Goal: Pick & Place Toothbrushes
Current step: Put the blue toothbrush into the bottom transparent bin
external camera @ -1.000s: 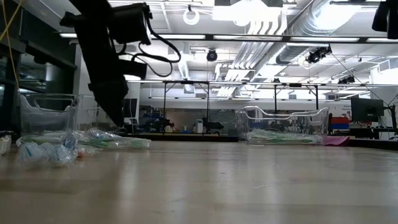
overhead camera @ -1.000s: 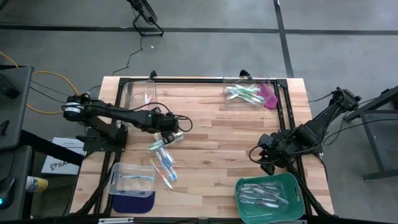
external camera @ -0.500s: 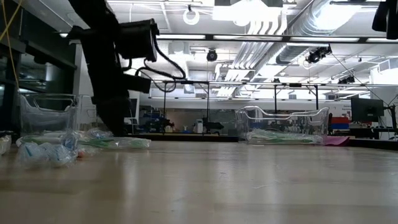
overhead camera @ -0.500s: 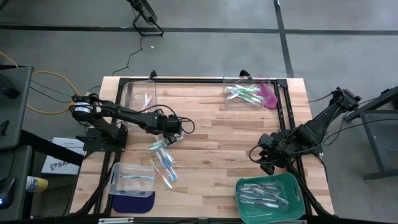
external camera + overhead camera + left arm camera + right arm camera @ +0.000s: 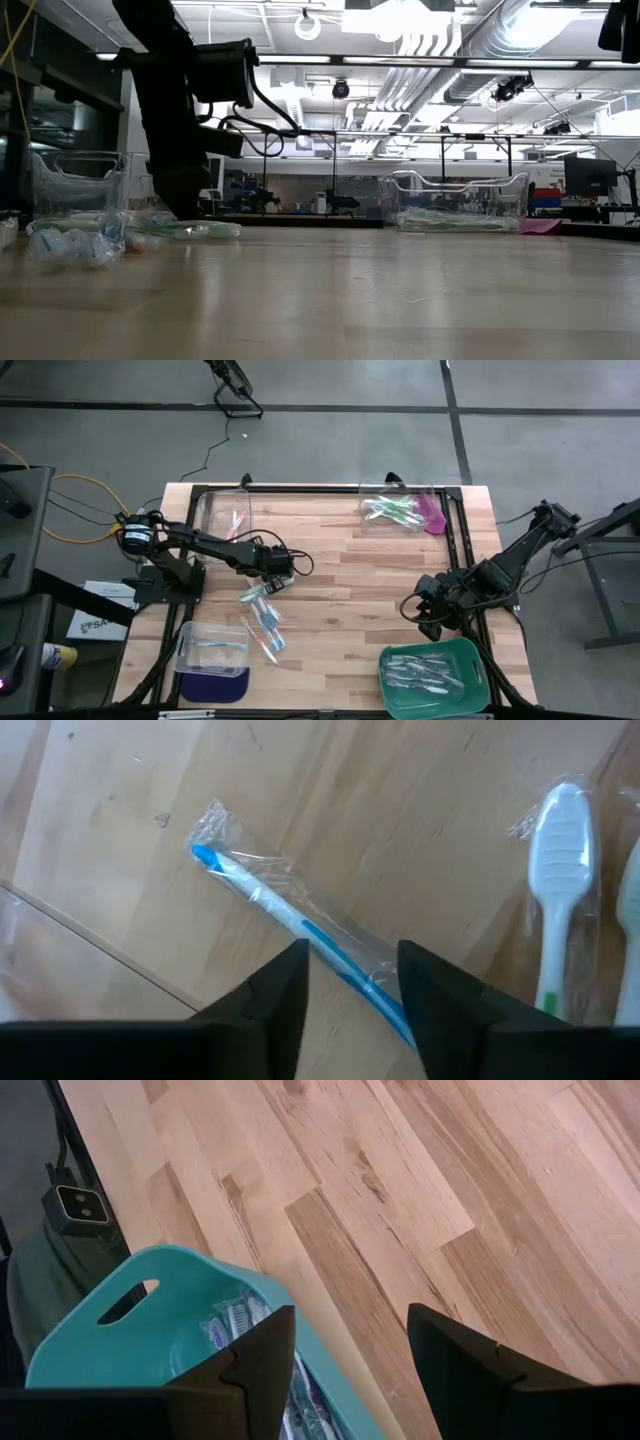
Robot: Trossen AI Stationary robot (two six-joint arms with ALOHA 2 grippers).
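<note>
- Writing: a white sheet (image 5: pixel 92 615) on the floor off the table's left edge bears dark letters that seem to start "SA"; the rest cannot be read. No brand shows on the brushes or bins.
- Table (image 5: pixel 340 575): pale wood planks with darker streaks, framed by a black metal rail.
- Room: grey concrete floor with dark seams; in the low view, a wide hall with ceiling lights, ducts and racks behind.
- Left gripper (image 5: pixel 350 980): low over the table's left-middle, fingers apart with a gap between them, straddling a blue toothbrush (image 5: pixel 290 920) in clear wrap that lies flat on the wood. The pads are not pressed on it.
- A white-headed brush (image 5: pixel 560 880), also wrapped, lies just beside it.
- Loose toothbrushes (image 5: pixel 263 622): a small scatter left of centre, running toward the front edge.
- Front-left corner: a clear bin (image 5: pixel 212 647) holding a few brushes.
- Back edge: a clear bin (image 5: pixel 222 512) on the left with a couple of brushes, and another (image 5: pixel 400 510) on the right with green ones.
- Front-right corner: a teal tray (image 5: pixel 432 672) with pale brushes.
- Right gripper (image 5: pixel 350 1370): waiting near the right edge above the tray, fingers wide, holding nothing.
</note>
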